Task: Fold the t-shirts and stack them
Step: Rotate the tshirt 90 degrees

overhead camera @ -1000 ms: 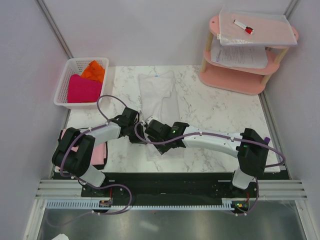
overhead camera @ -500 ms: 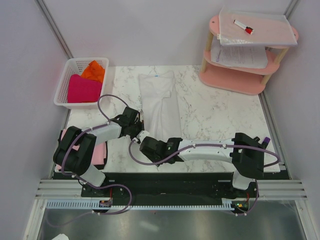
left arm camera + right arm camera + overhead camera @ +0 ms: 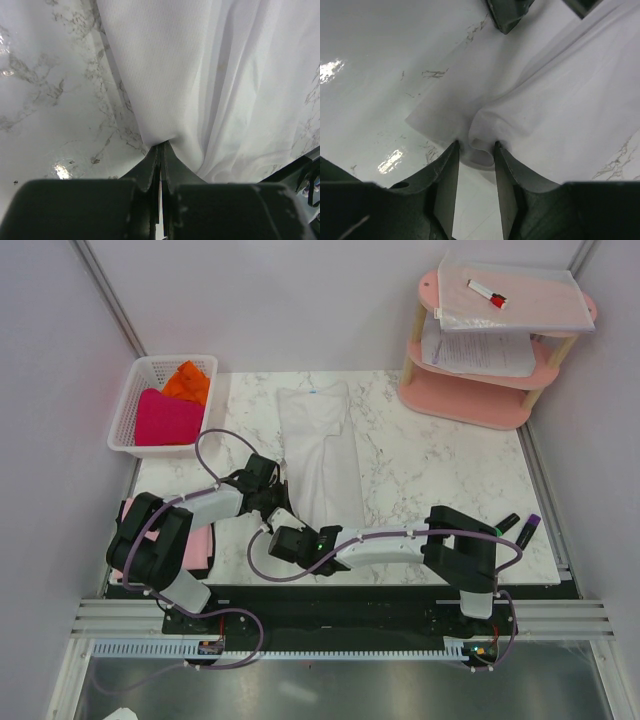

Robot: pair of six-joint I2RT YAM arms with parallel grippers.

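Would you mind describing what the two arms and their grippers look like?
Both the left arm and right arm have glossy white links between bulky black joint housings, with a thin purple cable looping along each. A small green light glows on the right arm. The left gripper and right gripper have dark, tapering, wedge-shaped fingers.

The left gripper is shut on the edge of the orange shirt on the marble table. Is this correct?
Not quite. The left gripper is shut on the edge of the white shirt, not the orange one, as the left wrist view shows. The orange shirt lies in the basket, seen in the top view.
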